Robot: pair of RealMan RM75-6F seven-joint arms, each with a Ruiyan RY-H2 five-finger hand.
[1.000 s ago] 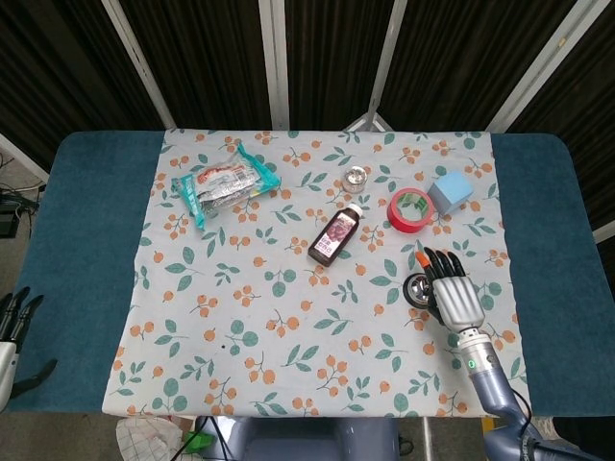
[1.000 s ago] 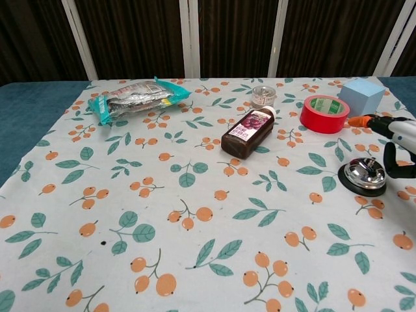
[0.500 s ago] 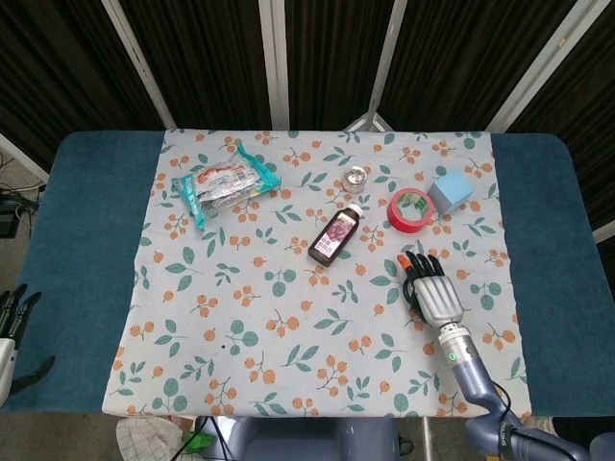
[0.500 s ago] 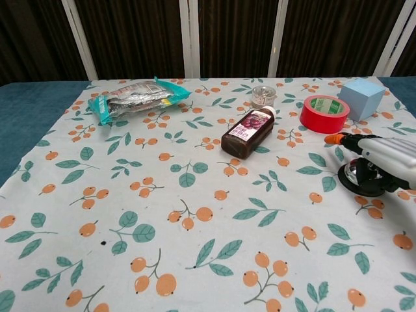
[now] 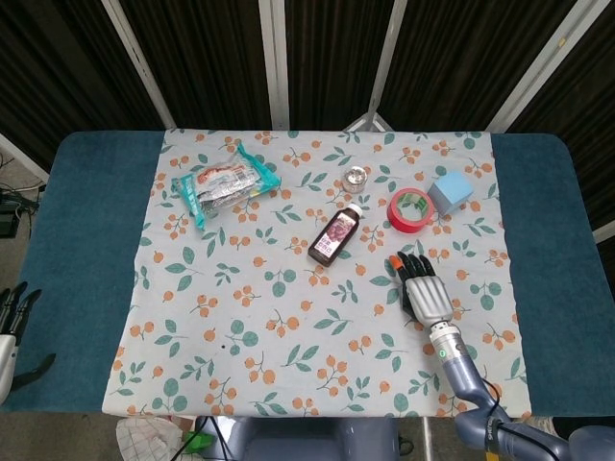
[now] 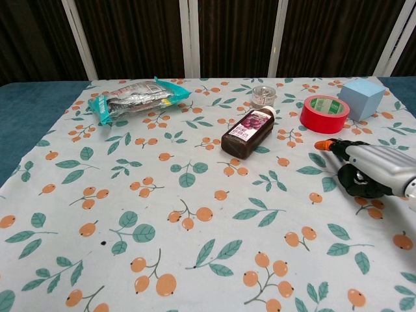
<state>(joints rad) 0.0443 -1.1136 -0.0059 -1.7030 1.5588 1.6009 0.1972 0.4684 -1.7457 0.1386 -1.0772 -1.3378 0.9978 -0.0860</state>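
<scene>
Our right hand (image 5: 426, 291) lay flat, fingers spread and gripping nothing, covering the bell (image 6: 361, 182) near the tape (image 5: 410, 208), palm down to press. Our left hand (image 5: 13, 317) hung open off-table.

The right hand (image 6: 374, 170) hides most of the bell (image 6: 356, 182); the left hand (image 5: 12, 312) is cut off.
</scene>
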